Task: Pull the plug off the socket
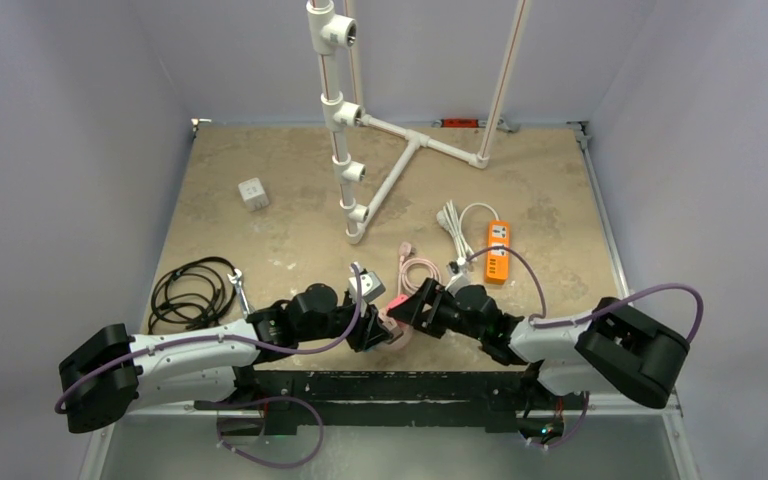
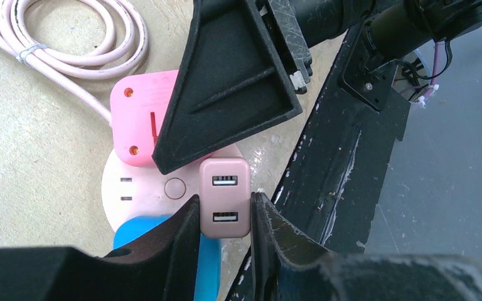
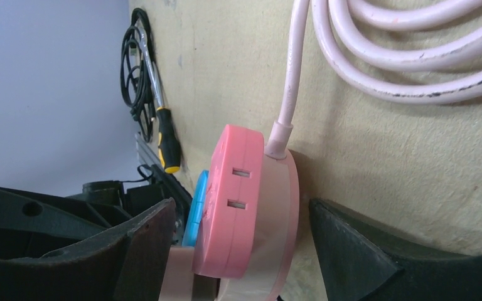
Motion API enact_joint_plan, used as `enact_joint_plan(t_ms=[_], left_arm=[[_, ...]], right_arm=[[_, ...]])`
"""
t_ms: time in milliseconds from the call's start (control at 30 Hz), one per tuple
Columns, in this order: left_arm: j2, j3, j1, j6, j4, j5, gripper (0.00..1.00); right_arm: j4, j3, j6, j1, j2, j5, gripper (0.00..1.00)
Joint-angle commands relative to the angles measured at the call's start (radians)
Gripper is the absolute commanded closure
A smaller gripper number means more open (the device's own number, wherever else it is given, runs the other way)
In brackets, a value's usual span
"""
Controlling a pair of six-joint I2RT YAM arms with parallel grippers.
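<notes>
The socket is a round pale disc (image 2: 139, 188) carrying a pink block (image 2: 141, 119) and a blue block (image 2: 132, 229), lying near the table's front edge (image 1: 396, 318). A dusty-pink USB plug (image 2: 224, 188) sits in its top. My left gripper (image 2: 224, 210) is shut on the plug, one finger pressed to each side. My right gripper (image 3: 241, 210) stands open astride the socket's pink block (image 3: 232, 200) and disc (image 3: 282, 238), with a gap on both sides. One right finger (image 2: 232, 81) hangs beside the pink block. The plug's edge (image 3: 179, 276) shows beside the left finger.
The socket's pink cord (image 1: 418, 270) lies coiled behind it. An orange power strip (image 1: 497, 250) and white cable (image 1: 455, 220) are at the right. A black cable coil (image 1: 192, 292), a screwdriver (image 1: 241, 290), a white cube adapter (image 1: 252, 193) and a PVC pipe frame (image 1: 345, 130) stand farther off.
</notes>
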Motion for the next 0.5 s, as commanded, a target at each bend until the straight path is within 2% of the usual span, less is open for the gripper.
enact_joint_plan(t_ms=[0,100,200,467], left_arm=[[-0.014,0.001,-0.001,0.013,0.059,0.018,1.00],[-0.012,0.001,-0.001,0.016,0.061,0.021,1.00],[-0.011,0.001,-0.001,0.014,0.057,0.014,1.00],[-0.009,0.007,0.000,-0.080,0.024,-0.125,1.00]], right_arm=[[0.135,-0.018,0.063,-0.001,0.035,-0.051,0.23],[0.175,-0.028,0.091,-0.001,0.048,-0.046,0.30],[0.177,-0.035,0.104,-0.001,0.042,-0.034,0.42],[0.123,-0.040,0.088,-0.001,0.004,-0.001,0.75]])
